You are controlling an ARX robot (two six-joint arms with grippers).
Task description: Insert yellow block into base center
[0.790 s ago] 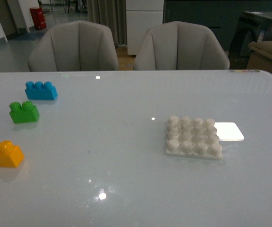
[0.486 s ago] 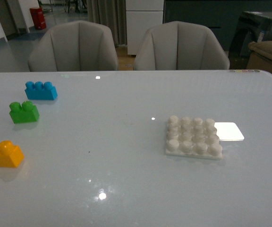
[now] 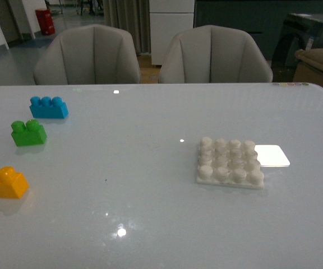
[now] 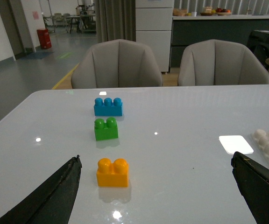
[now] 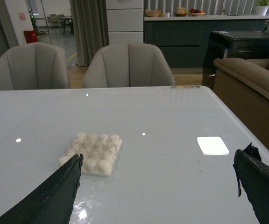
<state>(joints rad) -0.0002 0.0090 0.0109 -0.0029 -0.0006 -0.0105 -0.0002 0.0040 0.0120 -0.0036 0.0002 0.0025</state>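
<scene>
Yellow block: near left on the worktop, studs up, well apart from the base.
Left jaws: spread wide, empty, with the block ahead between them.
Right jaws: wide too, empty.
Base: mid right, centre studs bare.
My step: grip the block's flat sides below the studs, level.
Green brick, blue brick: farther left; I'd steer clear.

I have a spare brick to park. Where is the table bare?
The table is barest in its middle, between the yellow block and the base. Its near edge is bare. Crowded: the left side, where the blue brick, green brick and yellow block line up.
</scene>
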